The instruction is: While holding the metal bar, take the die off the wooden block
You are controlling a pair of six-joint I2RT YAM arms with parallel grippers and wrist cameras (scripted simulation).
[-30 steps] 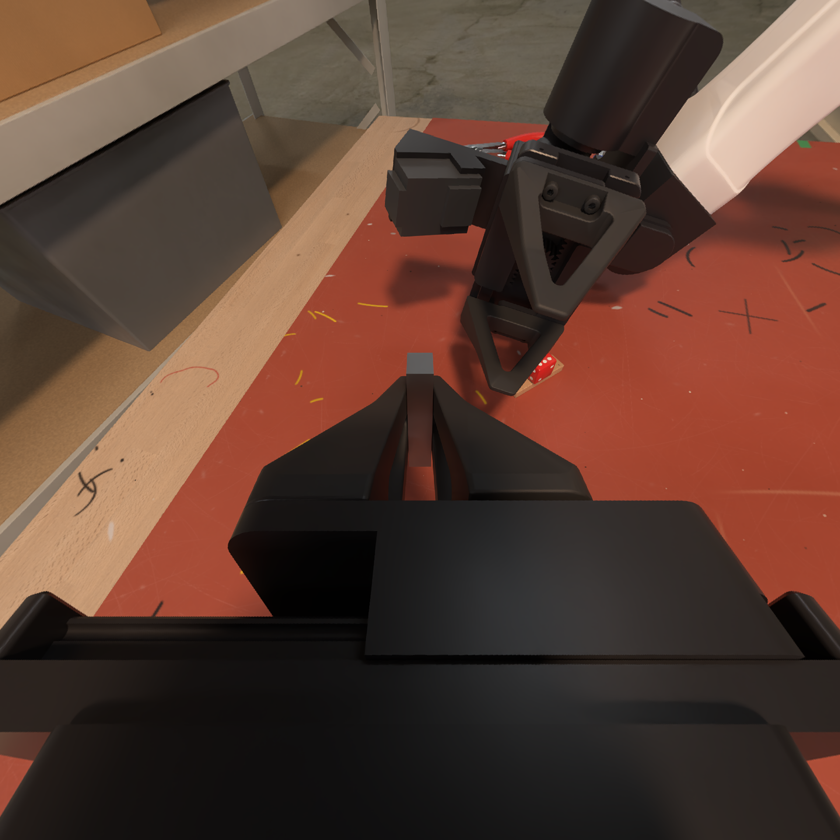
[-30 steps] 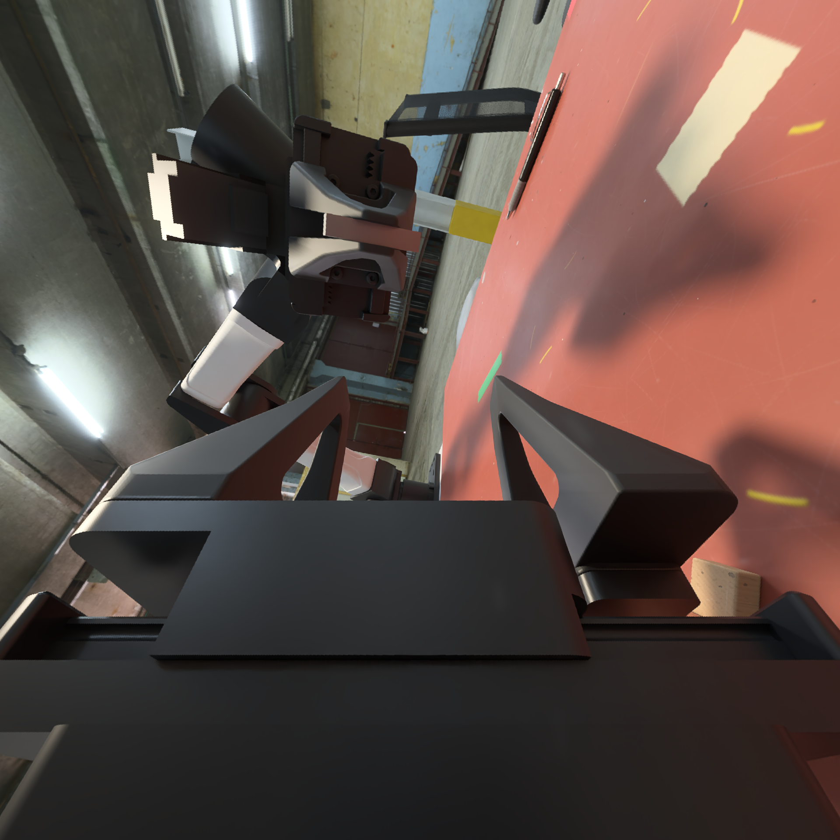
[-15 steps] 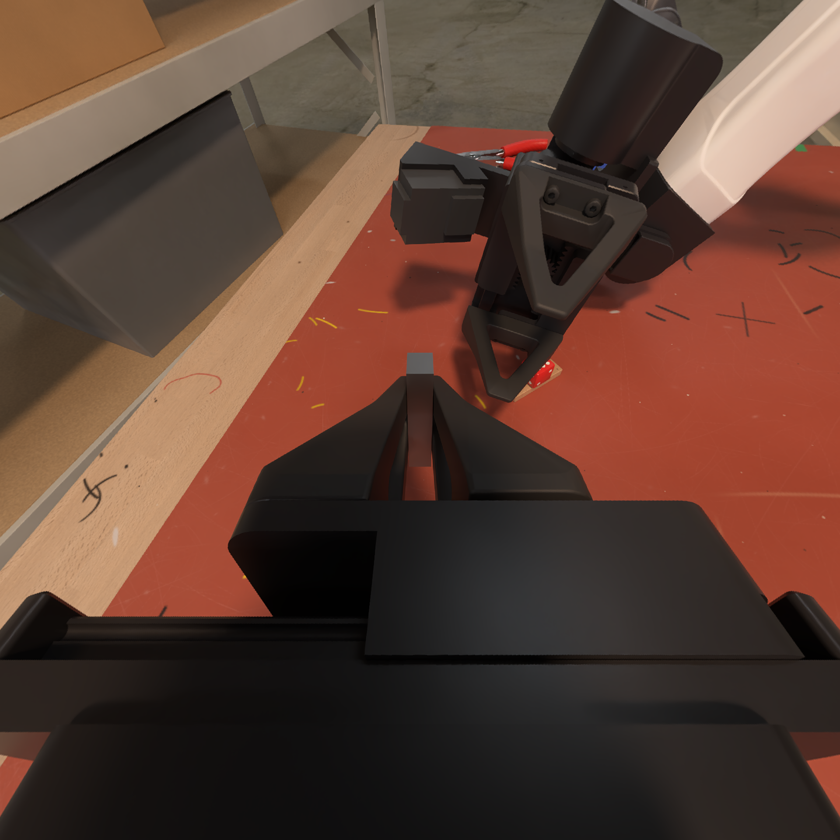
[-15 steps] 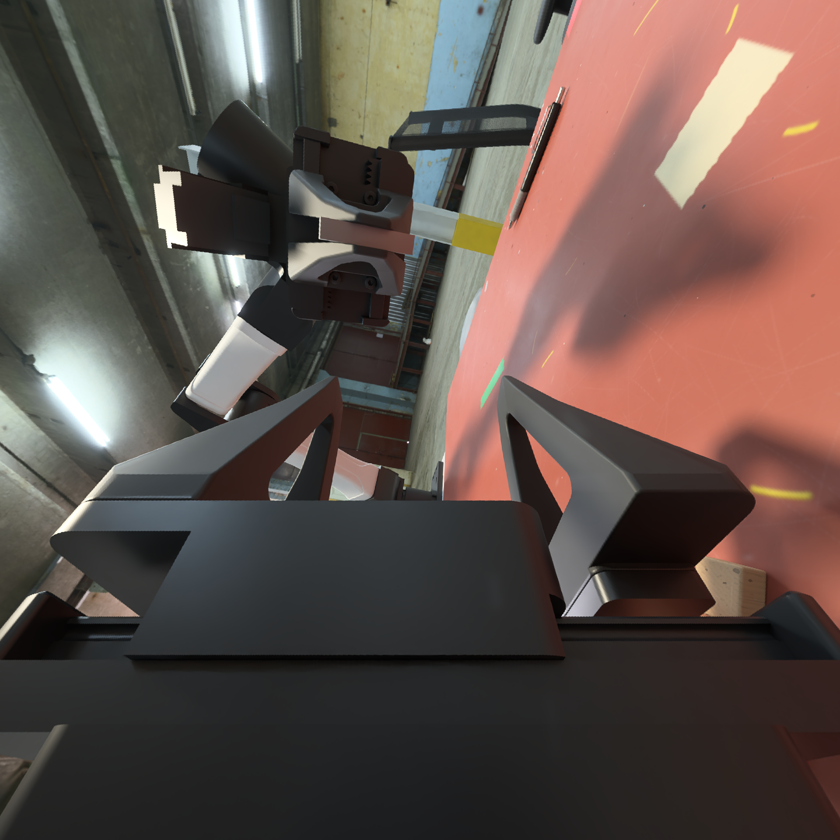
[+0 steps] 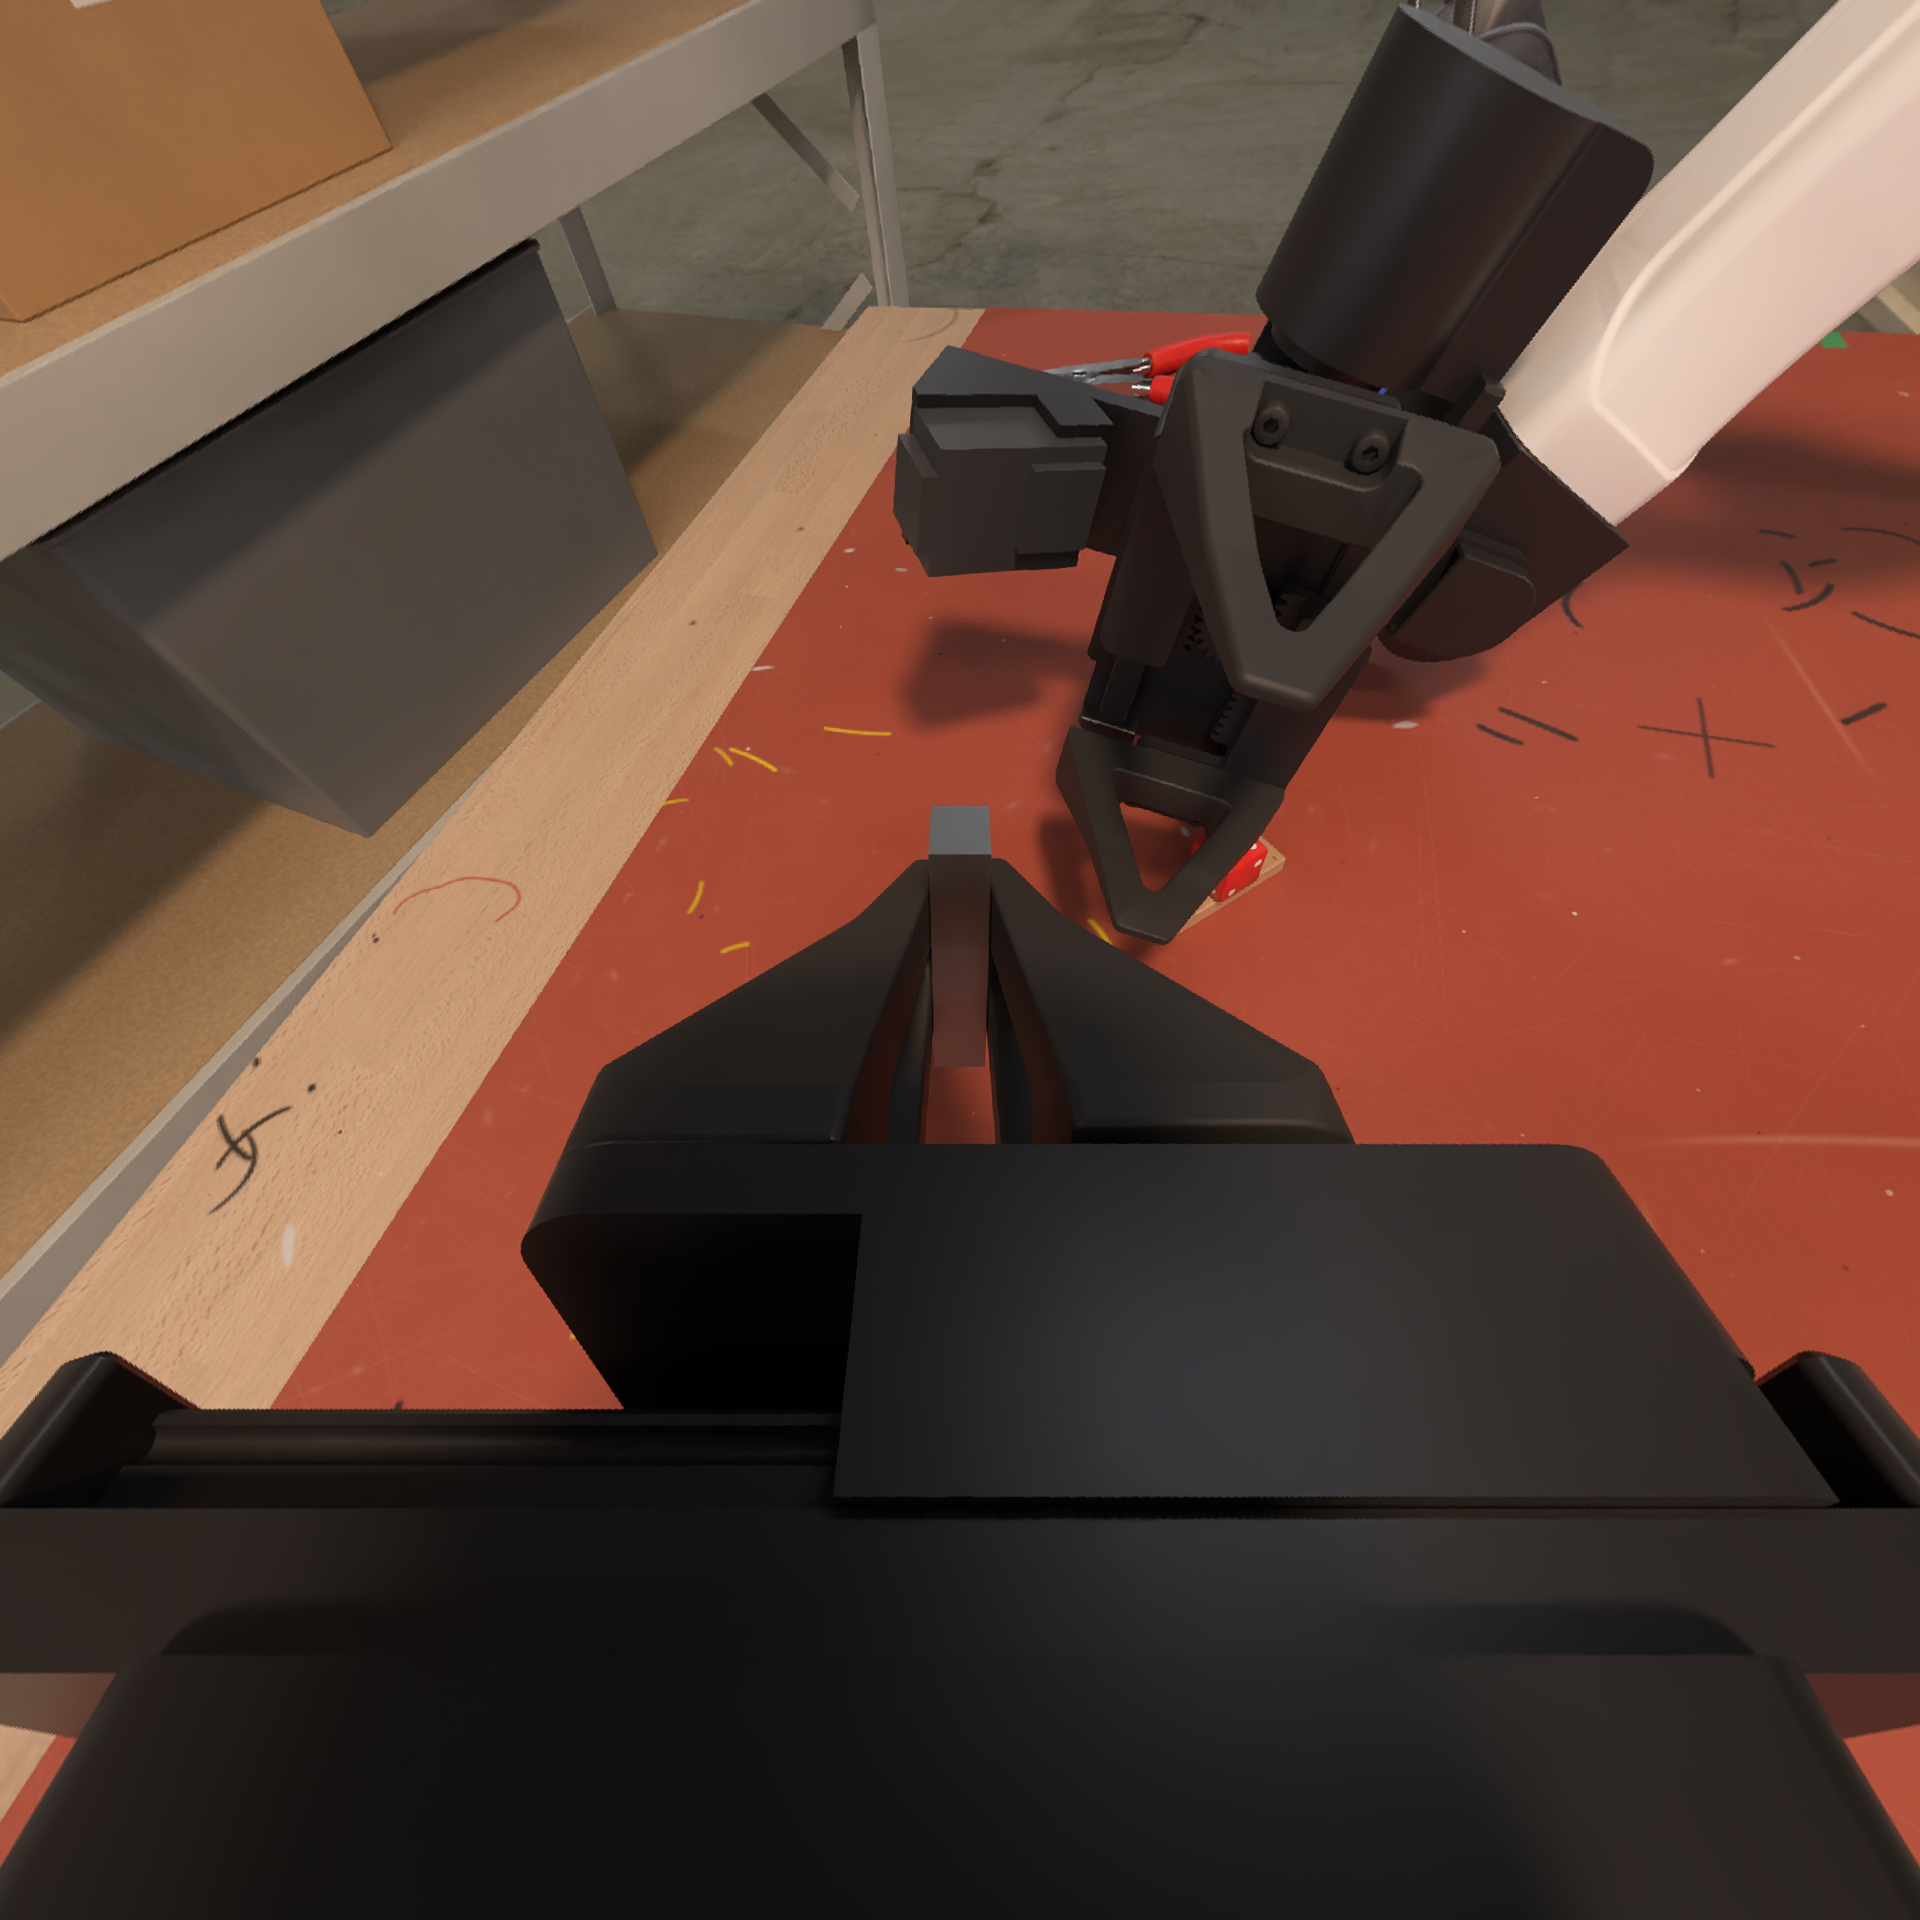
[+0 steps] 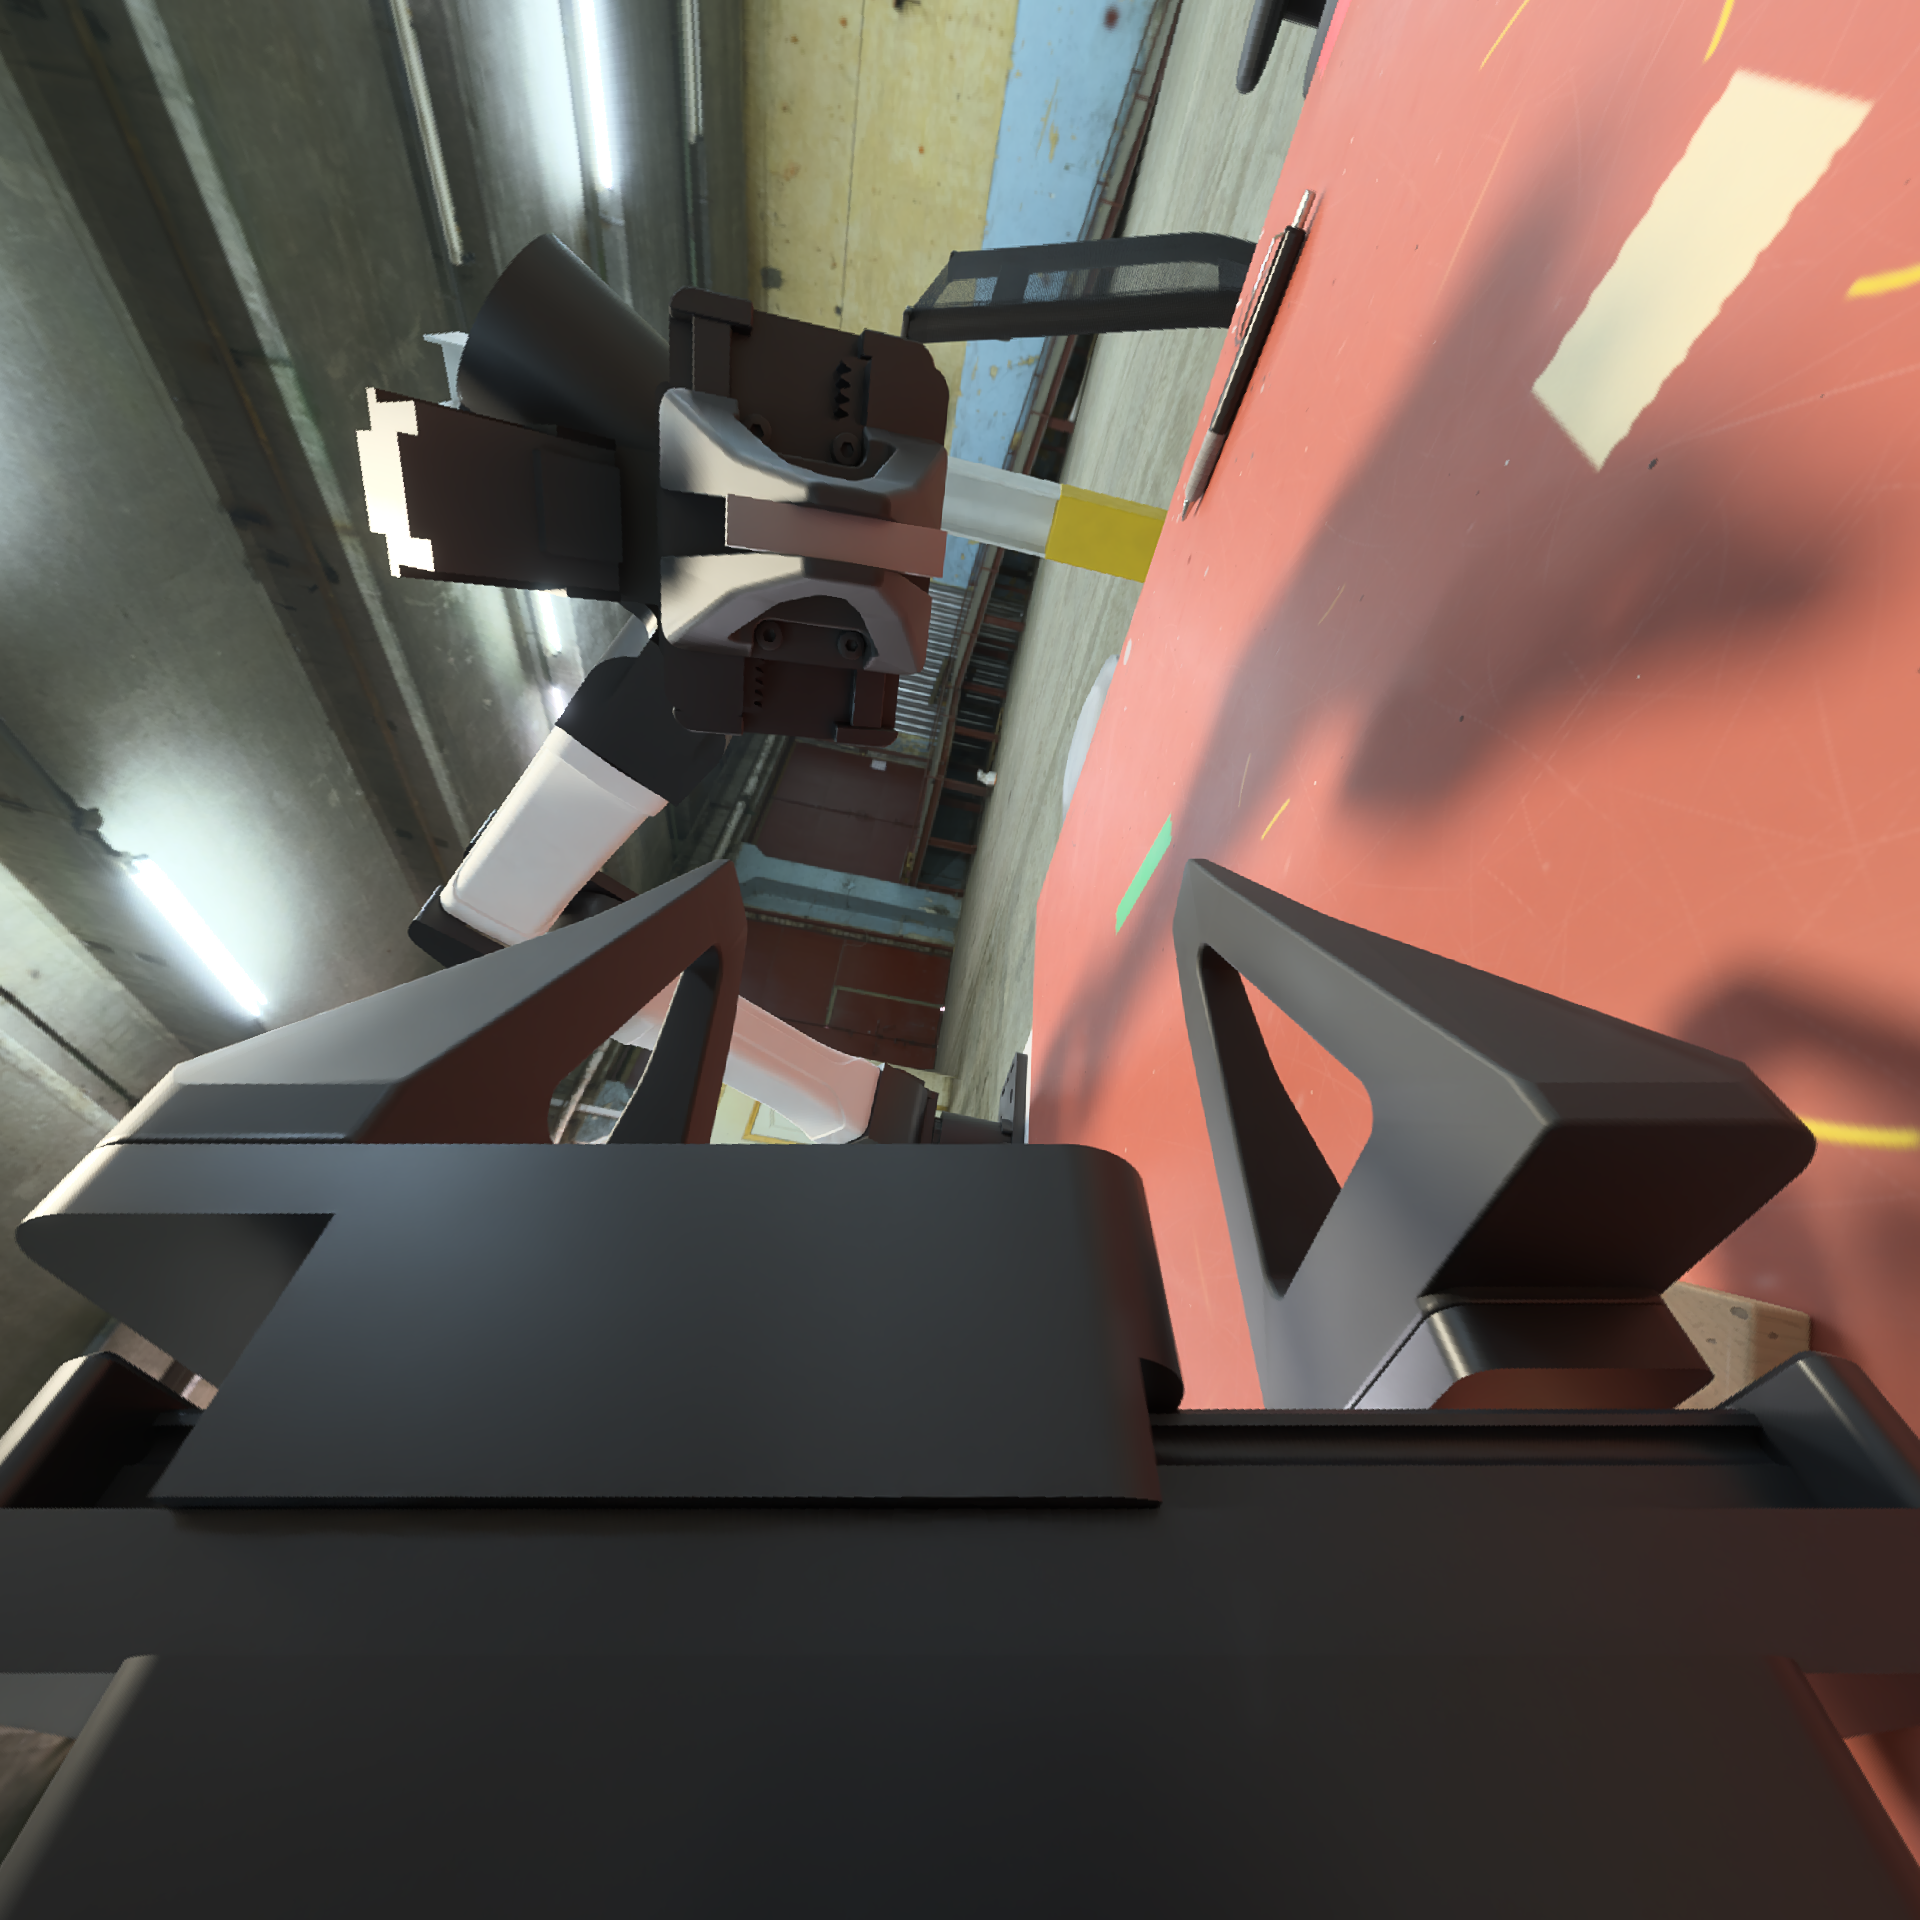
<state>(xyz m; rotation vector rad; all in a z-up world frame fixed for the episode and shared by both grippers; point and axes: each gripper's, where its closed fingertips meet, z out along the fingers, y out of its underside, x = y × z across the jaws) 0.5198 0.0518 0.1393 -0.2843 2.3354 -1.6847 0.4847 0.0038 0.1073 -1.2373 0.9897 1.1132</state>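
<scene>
Nearest, the left tool (image 5: 961, 997) is clamped narrow on the bar (image 5: 959, 940), a grey square-section length gripped mid-way, its end poking past the fingertips. It looks stiff and fairly heavy for its size, so a firm mid-length hold suits it. Just beyond, the right tool (image 5: 1190, 883) stands wide, its jaws empty above the die (image 5: 1238, 875) and the block (image 5: 1231, 899). The die is small, hard, light and likely slick, so flat opposite faces are the place to pinch. The block is thin and could skid on the red counter (image 5: 1558, 987). Right of it there is open room. Left lies the wooden edge (image 5: 582, 831), then a grey bin (image 5: 343, 561) under a shelf. Farther back, red-handled pliers (image 5: 1174, 366).
</scene>
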